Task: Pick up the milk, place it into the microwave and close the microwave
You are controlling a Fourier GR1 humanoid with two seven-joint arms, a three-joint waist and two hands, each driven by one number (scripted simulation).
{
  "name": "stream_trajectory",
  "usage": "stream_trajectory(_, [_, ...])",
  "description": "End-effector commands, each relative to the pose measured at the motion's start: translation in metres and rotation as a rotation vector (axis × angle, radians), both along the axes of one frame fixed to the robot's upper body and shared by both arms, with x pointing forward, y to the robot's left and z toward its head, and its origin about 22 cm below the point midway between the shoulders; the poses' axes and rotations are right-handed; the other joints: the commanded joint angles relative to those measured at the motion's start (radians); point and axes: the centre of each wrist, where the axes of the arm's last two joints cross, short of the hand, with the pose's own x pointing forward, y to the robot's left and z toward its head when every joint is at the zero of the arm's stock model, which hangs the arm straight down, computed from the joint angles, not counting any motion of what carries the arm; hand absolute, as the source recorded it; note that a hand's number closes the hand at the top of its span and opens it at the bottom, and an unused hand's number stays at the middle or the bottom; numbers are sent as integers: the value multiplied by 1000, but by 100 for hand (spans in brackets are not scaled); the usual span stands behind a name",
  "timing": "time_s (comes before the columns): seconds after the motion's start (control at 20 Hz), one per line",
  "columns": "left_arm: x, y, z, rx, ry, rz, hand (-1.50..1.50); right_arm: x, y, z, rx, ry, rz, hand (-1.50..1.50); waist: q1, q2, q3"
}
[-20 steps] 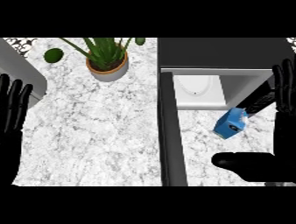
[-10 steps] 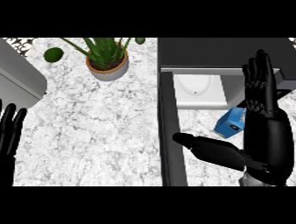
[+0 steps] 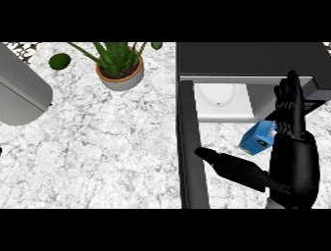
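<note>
Nearest me, the right hand [image 3: 293, 159] stands edge-on with straight fingers and outstretched thumb, holding nothing, the blue milk [image 3: 257, 140] carton on the marble tabletop [image 3: 110, 147] just left of its fingers, before the open microwave [image 3: 230, 98] beyond.

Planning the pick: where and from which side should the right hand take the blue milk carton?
Grip the milk carton across its flat side faces, probably coming from its right, where the open right hand already stands beside it, thumb stretched out below.
</note>
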Motion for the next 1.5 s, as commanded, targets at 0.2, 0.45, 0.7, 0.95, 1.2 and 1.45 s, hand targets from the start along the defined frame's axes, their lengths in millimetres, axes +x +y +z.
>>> stream_trajectory(0.2, [-12, 22, 2, -3, 0, 5, -150, 1, -16, -23, 23, 42, -28, -150, -3, 1, 0])
stream_trajectory(0.45, [-34, 26, -8, 7, 4, 7, -150, 15, -35, -58, 32, 69, -84, -150, 4, 1, 1])
stream_trajectory(0.7, [-42, 33, 15, -5, -5, -20, -150, 21, -42, -80, 45, 111, -144, -150, 3, 2, 1])
stream_trajectory(0.95, [-45, 40, -2, 13, 14, -10, -150, 8, -68, -110, 55, 143, -179, -150, 0, 1, 1])
stream_trajectory(1.2, [-52, 31, -9, -1, 13, -5, -150, -9, -94, -146, 54, 164, -207, -150, 0, 0, 1])
stream_trajectory(1.45, [-45, 45, 5, 1, 18, 0, -150, 10, -117, -155, 72, 169, -198, -150, -1, 2, 1])
